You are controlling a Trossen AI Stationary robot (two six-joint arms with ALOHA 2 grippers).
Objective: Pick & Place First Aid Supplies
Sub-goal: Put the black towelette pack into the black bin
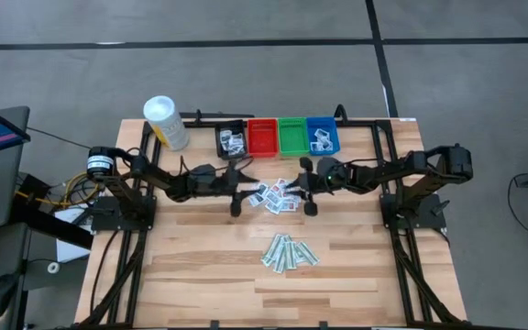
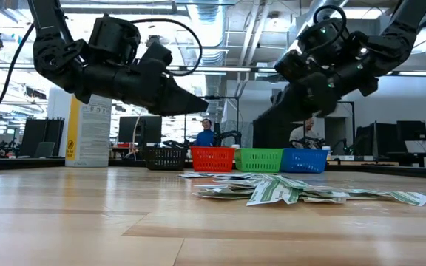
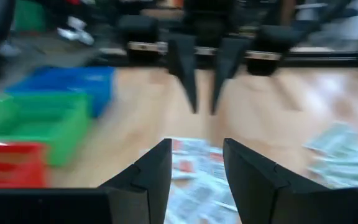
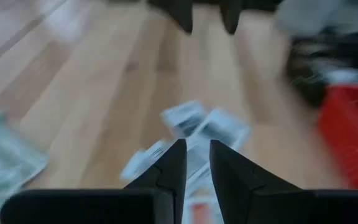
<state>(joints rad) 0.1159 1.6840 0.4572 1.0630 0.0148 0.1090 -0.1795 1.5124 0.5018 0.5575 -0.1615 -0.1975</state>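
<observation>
The surface [image 1: 200, 275] is a wooden top with dark rails down both sides; most of its near half lies bare, so you have open room there. Along its far edge stand four bins [image 1: 278, 136] in a row, black, red, green and blue, with a white canister [image 1: 166, 122] beside the black one. The black and blue bins already hold some packets.

The supplies lie in two groups. The white packets [image 1: 276, 195] sit loose at the centre, between both arms and just near of the bins. The green strips [image 1: 289, 252] lie fanned and overlapping, nearer you and well apart from the rails.

Judgement: these are light, thin, limp paper items that will slide and lift in pairs where they overlap. Take one by an exposed edge or corner at the outside of the heap, not from the middle.

The left end effector [image 1: 237, 194] hangs above the surface at the white packets' left, fingers apart, holding nothing. The right end effector [image 1: 308, 191] hangs at their right, fingers narrowly apart with nothing visible between them. The two face each other closely; mind that gap.
</observation>
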